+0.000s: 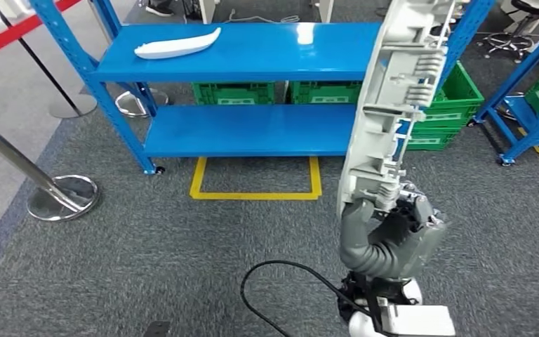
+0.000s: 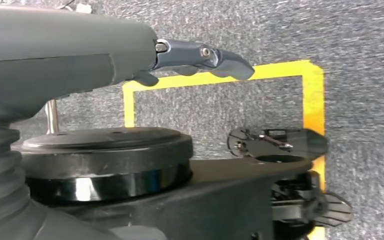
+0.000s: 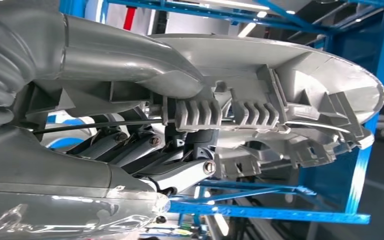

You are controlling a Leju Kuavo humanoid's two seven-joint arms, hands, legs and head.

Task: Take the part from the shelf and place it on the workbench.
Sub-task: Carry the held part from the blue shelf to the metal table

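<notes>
My right hand [image 1: 393,225] grips the long grey ribbed plastic part [image 1: 400,91] at its lower end, part standing upright above the hand, in front of the blue metal shelf [image 1: 253,53]. My left hand [image 2: 200,57] hangs over the carpet, fingers apart, holding nothing.

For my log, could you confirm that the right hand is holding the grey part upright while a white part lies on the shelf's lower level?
Not quite: in the head view the white part lies on the shelf's top level. The right hand does hold the grey part upright.
</notes>
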